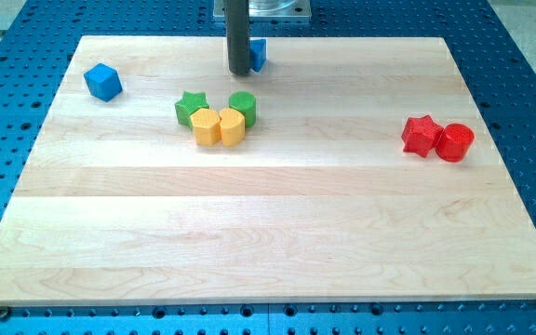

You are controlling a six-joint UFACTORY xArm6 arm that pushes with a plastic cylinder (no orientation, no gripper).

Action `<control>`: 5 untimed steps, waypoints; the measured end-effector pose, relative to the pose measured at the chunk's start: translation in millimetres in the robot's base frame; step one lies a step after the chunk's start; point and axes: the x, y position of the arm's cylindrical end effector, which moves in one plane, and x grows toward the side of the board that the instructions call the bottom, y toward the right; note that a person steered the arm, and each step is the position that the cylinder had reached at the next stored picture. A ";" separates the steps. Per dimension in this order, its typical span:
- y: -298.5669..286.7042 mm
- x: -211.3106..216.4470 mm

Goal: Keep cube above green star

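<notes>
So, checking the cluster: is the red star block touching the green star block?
No, the red star block sits far toward the view's right, apart from the green star block.

Worktop [268,242]: blue cube [102,81] at the view's upper left. Second blue block [259,54] at top centre, partly hidden behind the tool's tip [239,72]. Below it, clustered touching: green star [191,108], green cylinder [243,107], two yellow blocks [219,127]. Far right: red star [422,135] beside red cylinder [454,142].

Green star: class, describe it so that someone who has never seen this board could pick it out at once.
On the wooden board, find the tight cluster of four blocks in the upper left-centre, below my tip. The green star is at the cluster's left end, touching a yellow block. It alone there has points; the other green block is round, and the only other star is red.
</notes>
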 end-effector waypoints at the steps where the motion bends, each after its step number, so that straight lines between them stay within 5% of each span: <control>1: 33.2 -19.5; 2: 15.3 7.1; 5: -201.8 103.6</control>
